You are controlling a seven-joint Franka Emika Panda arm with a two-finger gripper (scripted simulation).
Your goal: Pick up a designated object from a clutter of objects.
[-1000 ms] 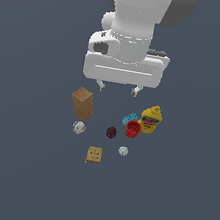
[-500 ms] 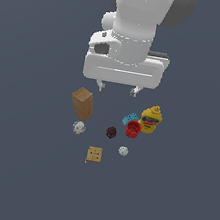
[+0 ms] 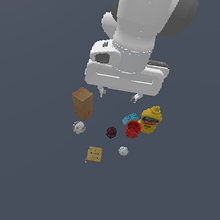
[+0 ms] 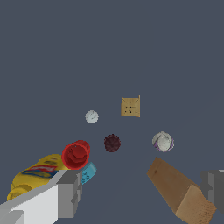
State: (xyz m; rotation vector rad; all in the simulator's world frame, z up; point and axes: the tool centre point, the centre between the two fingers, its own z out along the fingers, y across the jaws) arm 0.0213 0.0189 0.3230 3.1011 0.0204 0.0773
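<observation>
- Dark slate-grey, featureless ground [image 3: 19, 178] is filling both views and carrying the clutter; no walls or furniture are showing.
- White two-fingered pincer [image 3: 118, 94] is hanging released and empty, above the items, touching none.
- Very small pale grey-white dimpled ball [image 3: 123, 151] is lying ungrasped, near the tan dotted square [image 3: 94, 154], beyond the dark maroon ball [image 3: 111, 132]; descent, closing and lifting are all remaining.

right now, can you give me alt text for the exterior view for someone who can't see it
A white robot arm's open gripper hangs above small objects scattered on a dark grey surface. Below it are a brown box, a yellow bottle, a red cup, a blue brick, a maroon ball, two whitish balls and a tan dotted square.
</observation>
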